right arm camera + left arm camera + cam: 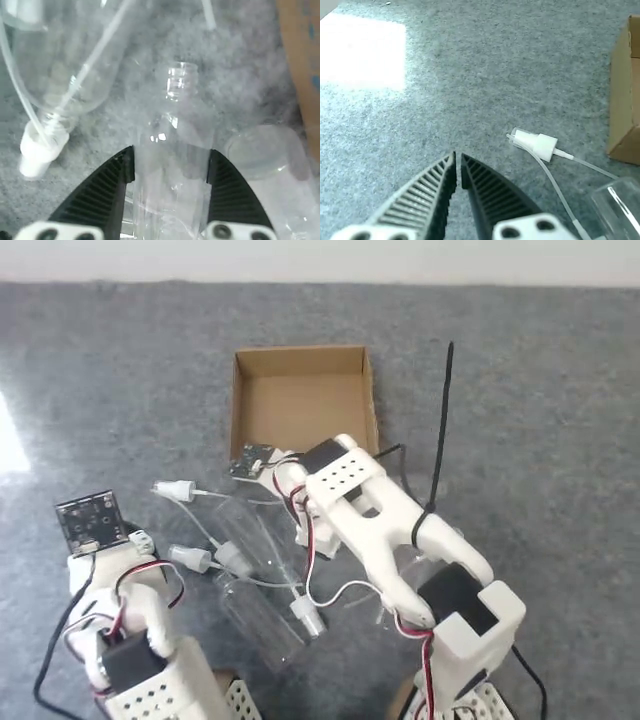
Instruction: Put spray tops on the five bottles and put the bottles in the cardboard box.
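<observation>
right gripper (170,152) stands closed on the body of an uncapped bottle (179,82), one finger on each side. contact looks firm, though the clear plastic makes this hard to confirm. the bottle's long axis runs in line with the gripper's reach, with the open threaded neck pointing away from the wrist. the high view places this arm just in front of the near wall of the cardboard box (300,405), and the held bottle is outside the box. a capped bottle (65,65) lies beside the held one on the side away from the box. another bottle's base (265,155) lies on the box side.

left gripper (458,159) is empty, its fingers brought almost together. a loose spray top (535,143) lies on the table (470,75) ahead of it, between the gripper and the box's near corner, with a thin dip tube trailing from it.

assessment: the left arm is the nearer to that top. the coming move turns on feeding the tube into the open neck along the bottle's axis, and the limp tube may miss the mouth.
</observation>
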Robot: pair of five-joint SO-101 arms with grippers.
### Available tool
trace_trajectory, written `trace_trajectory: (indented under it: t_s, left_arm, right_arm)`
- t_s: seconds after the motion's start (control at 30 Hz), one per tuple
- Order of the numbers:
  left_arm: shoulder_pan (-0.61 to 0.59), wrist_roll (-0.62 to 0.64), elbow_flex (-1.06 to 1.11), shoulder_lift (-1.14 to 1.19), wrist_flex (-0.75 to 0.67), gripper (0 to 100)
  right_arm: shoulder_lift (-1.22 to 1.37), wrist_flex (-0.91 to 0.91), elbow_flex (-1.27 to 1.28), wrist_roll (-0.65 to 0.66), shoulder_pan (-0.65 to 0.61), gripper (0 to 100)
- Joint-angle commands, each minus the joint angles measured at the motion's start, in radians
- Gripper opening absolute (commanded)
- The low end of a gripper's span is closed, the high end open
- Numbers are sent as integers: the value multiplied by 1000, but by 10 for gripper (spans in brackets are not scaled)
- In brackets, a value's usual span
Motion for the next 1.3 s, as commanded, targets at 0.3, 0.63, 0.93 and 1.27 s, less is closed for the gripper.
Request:
trace_trajectory:
  t_s: [0.3, 0.63, 0.93, 1.27]
  left_arm:
    - [-5, 11, -27, -17, -25, 13]
    - [-5, 11, -27, -17, -26, 13]
    - [-3, 11, -27, -17, -26, 13]
    - [-3, 11, -27, -17, -26, 13]
  right_arm:
    - [-28, 27, -46, 95, 19, 137]
    - [-19, 2, -44, 92, -35, 285]
    - [-16, -59, -40, 95, -51, 285]
    - [-16, -99, 12, 97, -48, 285]
